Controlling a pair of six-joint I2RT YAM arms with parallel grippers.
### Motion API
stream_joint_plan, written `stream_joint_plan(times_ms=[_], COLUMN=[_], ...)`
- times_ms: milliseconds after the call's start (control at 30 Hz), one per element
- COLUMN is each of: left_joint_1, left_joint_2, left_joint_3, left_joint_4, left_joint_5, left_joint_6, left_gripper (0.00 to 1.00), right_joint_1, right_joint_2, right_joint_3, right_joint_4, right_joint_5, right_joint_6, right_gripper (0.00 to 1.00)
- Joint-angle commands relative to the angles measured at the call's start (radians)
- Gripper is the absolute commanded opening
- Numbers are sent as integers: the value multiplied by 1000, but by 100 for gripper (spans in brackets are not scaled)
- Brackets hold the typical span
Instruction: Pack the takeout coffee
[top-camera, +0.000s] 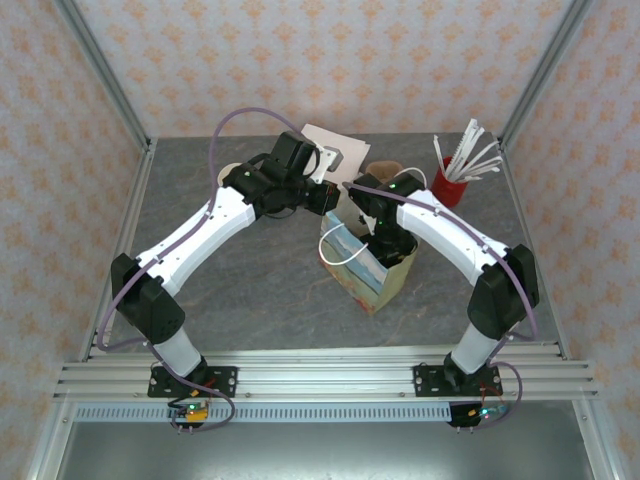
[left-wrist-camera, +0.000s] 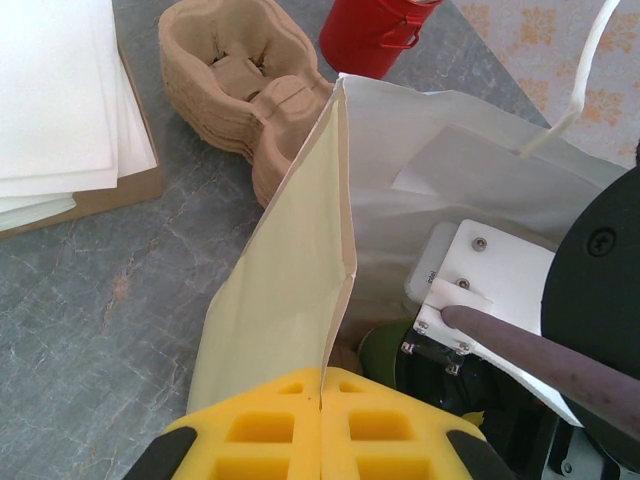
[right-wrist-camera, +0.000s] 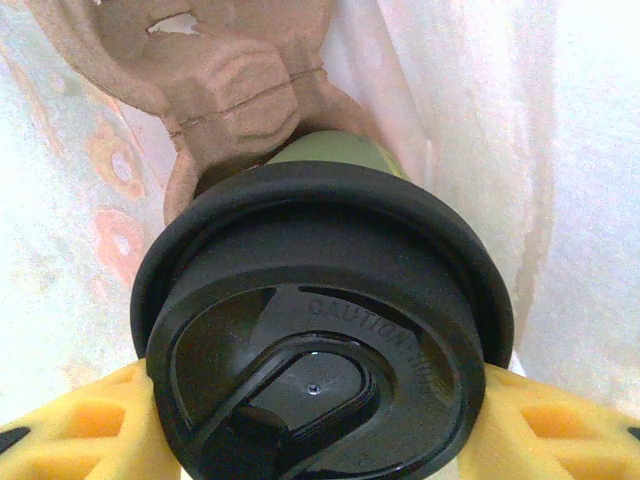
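Coffee (right-wrist-camera: 320, 330) clamped in right end effector (right-wrist-camera: 320, 432), inside bag (left-wrist-camera: 290, 270). Left end effector (left-wrist-camera: 320, 430) pinches the bag edge closed. Recommend lowering level, clear of carrier (right-wrist-camera: 230, 80).

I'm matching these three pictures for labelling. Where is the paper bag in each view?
Top external: the paper bag stands mid-table, between the two wrists.
Left wrist: the bag is centre and right, its folded edge pinched by the left gripper.
Right wrist: its white inner walls flank the takeout coffee.
Shared landmark: the right arm, reaching into the bag.
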Motion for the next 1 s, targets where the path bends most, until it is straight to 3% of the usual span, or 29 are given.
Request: stream_joint_plan(times_ms=[0, 233, 433, 967], left_joint_1=[8, 8, 8, 8], left_joint_2=[-14, -18, -20, -12], left_joint_3=[-13, -22, -22, -16], left_joint_4=[-12, -9, -10, -13], left_joint_5=[2, 5, 2, -3], left_joint_6=[6, 4, 4, 4], left_gripper=[8, 8, 8, 8], right_joint_1=[0, 0, 1, 5], right_joint_2=[15, 49, 31, -23], right_joint_3=[-7, -77, -36, 57], right_joint_4=[15, 65, 41, -46], right_joint_5=[32, 42, 45, 35], right_joint_6=[-6, -11, -10, -3], right_gripper=[56, 55, 55, 72])
